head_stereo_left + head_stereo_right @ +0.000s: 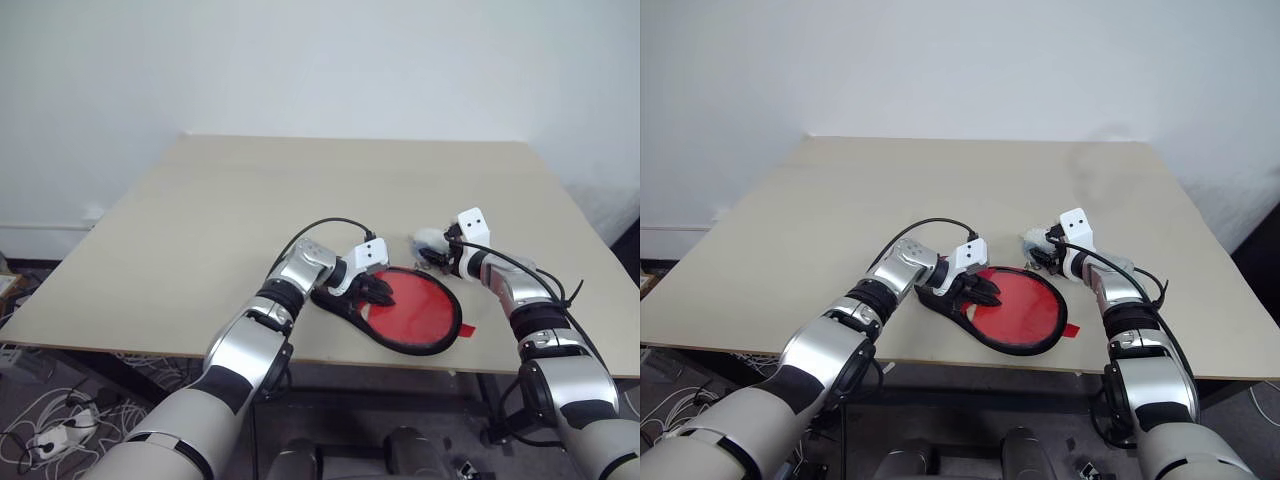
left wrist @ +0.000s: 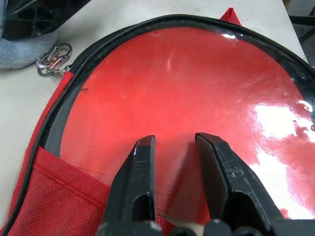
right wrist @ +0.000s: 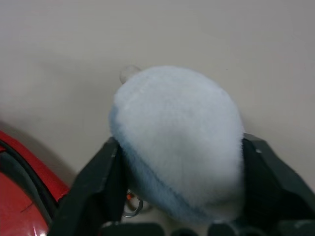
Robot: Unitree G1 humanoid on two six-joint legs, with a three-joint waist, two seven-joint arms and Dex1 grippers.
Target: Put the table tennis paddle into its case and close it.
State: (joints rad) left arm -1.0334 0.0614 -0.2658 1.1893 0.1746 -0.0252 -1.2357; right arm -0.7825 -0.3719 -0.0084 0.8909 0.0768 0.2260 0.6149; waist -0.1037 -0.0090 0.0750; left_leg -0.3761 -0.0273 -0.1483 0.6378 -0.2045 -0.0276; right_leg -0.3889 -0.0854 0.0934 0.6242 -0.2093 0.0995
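On the left, the left gripper [image 1: 385, 295] reaches in from the robot's left and rests its two black fingers [image 2: 135, 182] on the case [image 1: 345, 306], a paddle-shaped soft black fabric pouch with black piped edge, red lining and a clear plastic panel. The fingers stand close together with a narrow gap between them, tips pressed on the clear panel near the handle end; nothing sits between them, so they are nearly closed and pinch nothing I can make out.

Under that panel lies the table tennis paddle [image 1: 420, 312], its round red rubber face showing through the plastic. The paddle is inside the case, which lies flat near the front edge of the pale beige wooden table [image 1: 300, 190]. The case's black zip edge runs around the red face; whether it is zipped all round I cannot tell. A small red tab [image 1: 465, 330] sticks out from the case's rim on the robot's right side.

Just beyond the case's rim lies a small metal clip [image 2: 53, 58] with rings.

Farther right, the right gripper [image 1: 432, 250] is beside the case, apart from the paddle. Its black fingers [image 3: 98, 182] stand on either side of a fluffy whitish round pompom [image 3: 179, 137], touching it on both sides: the gripper is closing around this pompom, which rests on the table.
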